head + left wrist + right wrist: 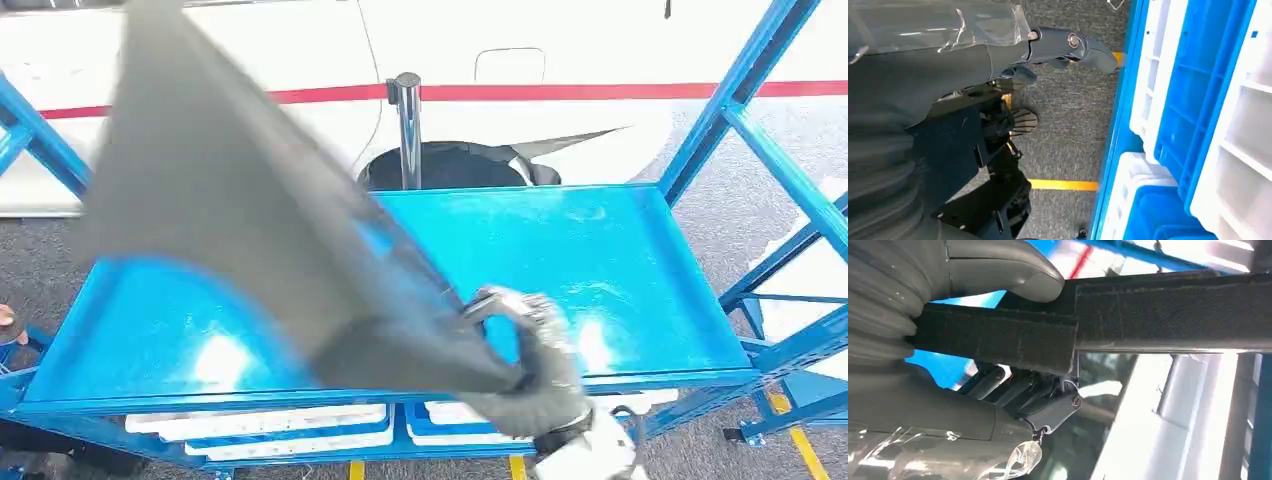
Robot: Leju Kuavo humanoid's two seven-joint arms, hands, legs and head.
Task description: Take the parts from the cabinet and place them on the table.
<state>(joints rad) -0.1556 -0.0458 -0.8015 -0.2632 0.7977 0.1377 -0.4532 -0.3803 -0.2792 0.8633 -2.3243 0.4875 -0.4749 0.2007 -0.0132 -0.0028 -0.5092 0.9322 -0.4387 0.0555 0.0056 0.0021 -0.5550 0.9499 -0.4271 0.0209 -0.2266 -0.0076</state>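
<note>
Fingers [1013,390] and thumb of the right hand [530,360] clamp the grey panel's [250,220] edge above the blue table [620,250]. It looks broad, stiff and unwieldy, so an edge grip fits. Left hand [1068,47] hangs open, holding nothing.

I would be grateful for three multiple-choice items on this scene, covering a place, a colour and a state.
1. Where is the dark grey sheet part?
A. Held up over the shelf
B. Lying on the floor
C. Inside a white bin

2. What colour is the shelf top?
A. Red
B. Blue
C. Yellow

3. What is the right robot hand doing?
A. Hanging open
B. Gripping the part
C. Pressing a button

Key: 1 A, it rises above the shelf; 2 B, glossy blue surface; 3 B, thumb and fingers clamp its edge.
</note>
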